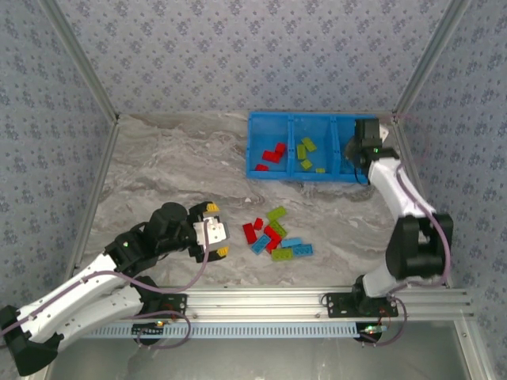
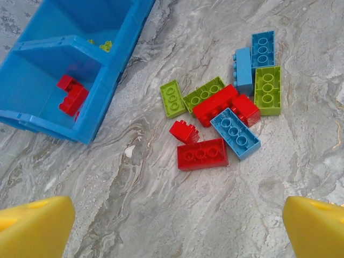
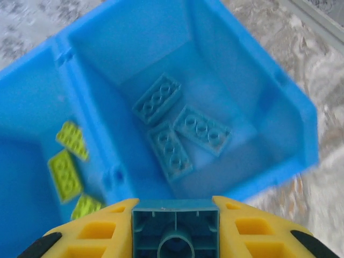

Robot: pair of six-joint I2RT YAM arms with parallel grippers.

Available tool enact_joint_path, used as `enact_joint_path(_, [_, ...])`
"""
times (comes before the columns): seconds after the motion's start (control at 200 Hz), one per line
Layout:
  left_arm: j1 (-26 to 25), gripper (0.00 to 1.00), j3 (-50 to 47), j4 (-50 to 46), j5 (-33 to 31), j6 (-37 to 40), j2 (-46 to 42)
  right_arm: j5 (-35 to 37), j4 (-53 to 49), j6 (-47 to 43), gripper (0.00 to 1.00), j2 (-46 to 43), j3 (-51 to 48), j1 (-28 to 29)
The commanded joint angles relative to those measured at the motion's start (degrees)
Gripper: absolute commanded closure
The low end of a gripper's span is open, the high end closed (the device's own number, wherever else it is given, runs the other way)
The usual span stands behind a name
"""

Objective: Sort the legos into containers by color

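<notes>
Holding the left gripper spread wide near loose red, lime and light-blue studded plastic legos; pinching one light-blue brick in the right gripper above the rightmost compartment of the bright blue plastic bin. Probably mid-drop; next, release inside.

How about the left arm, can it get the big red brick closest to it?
Probably yes. The left gripper is open and faces the red brick across bare table; nothing lies on top of it, though a blue brick sits close.
</notes>
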Motion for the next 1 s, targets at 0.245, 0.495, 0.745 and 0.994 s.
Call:
enact_joint_path(0.245, [0.3,0.01,0.0,0.8,-2.2,-1.1,1.1,-6.2,-11.3,-1.5,0.31,12.2,16.4,-4.1])
enact_joint_path(0.495, [0.8,0.01,0.7,4.2,-7.0,-8.7,3.7,-9.2,-10.4,0.3,0.24,-9.5,-1.8,1.0])
enact_joint_path(0.745, [1.3,0.01,15.5,2.7,-3.9,-36.3,17.6,-16.6,-16.1,-3.2,0.10,-37.1,-15.5,12.8])
enact_joint_path(0.994, [-2.0,0.01,30.2,2.5,-9.9,-51.3,42.1,-23.5,-34.4,-1.4,0.00,-45.7,-18.2,18.6])
